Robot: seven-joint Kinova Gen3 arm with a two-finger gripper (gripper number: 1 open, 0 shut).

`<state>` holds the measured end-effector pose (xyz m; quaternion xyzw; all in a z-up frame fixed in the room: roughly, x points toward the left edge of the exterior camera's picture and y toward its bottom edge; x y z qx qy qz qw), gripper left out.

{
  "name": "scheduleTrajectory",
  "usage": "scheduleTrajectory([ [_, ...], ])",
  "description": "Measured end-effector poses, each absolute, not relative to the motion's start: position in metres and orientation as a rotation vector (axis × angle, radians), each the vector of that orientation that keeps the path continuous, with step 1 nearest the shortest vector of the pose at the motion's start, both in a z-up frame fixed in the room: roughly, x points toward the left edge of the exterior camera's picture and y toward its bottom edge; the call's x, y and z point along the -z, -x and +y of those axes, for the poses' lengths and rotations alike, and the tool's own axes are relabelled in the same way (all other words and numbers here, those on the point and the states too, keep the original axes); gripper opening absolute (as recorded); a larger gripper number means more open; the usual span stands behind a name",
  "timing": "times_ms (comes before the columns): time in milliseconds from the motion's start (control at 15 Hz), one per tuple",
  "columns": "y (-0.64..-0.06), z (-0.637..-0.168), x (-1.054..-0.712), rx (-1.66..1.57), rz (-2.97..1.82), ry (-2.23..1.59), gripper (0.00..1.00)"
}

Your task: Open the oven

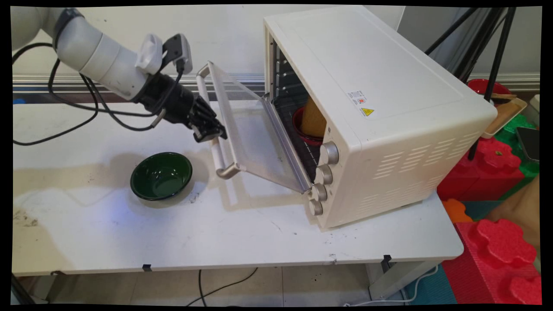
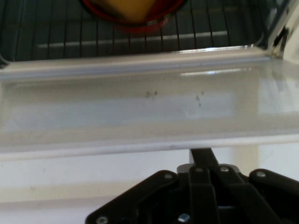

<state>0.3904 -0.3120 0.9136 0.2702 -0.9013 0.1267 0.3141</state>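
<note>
Oven [image 1: 389, 108] stands on table [image 1: 259, 233], door [image 1: 255, 134] half open. Red dish [image 1: 302, 127] with brown item inside on rack. Green bowl [image 1: 161, 175] near. Gripper [image 1: 210, 131] at door handle [image 1: 218, 151]; fingers are shut. Keep contact square on handle.

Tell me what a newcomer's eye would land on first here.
The big cream oven on the table's right, its glass door half open. The black gripper is at the door's handle. Inside sits a red bowl holding something yellow-brown, and a green bowl stands on the table.
</note>
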Motion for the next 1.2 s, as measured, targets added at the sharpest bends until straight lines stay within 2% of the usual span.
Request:
scheduleTrajectory([
  [1200,-0.400,-0.300,-0.845,-0.298,-2.507,-0.705,0.00],
])
